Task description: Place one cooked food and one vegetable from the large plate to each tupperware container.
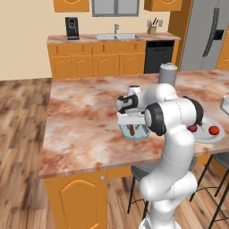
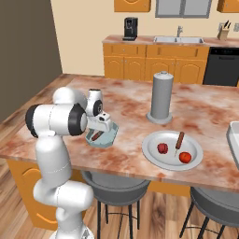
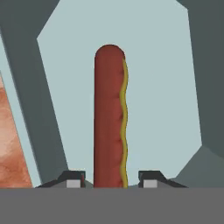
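Note:
A dark reddish-brown sausage point(image 3: 108, 113) with a yellow stripe lies on the floor of the pale-blue octagonal tub point(image 3: 162, 87), which sits near the counter's front edge point(image 1: 136, 134) point(image 2: 105, 138). My gripper point(image 3: 111, 179) hangs low over this tub point(image 1: 132, 121) point(image 2: 100, 125). Its fingertips point(image 3: 74, 178) stand on either side of the sausage with a small gap on each side. The large grey plate point(image 2: 170, 162) holds a skewer with a thin stick, a red tomato and a dark red vegetable point(image 2: 162, 148) point(image 2: 185, 157). A corner of the white rectangular tub point(image 2: 234, 140) shows at the right.
A tall grey cylinder point(image 2: 160, 98) stands behind the plate. The marble counter point(image 1: 85, 120) spreads wide to the left of the blue tub. Stools point(image 2: 116, 186) sit under the front edge. Cabinets and a sink point(image 1: 117, 36) line the far wall.

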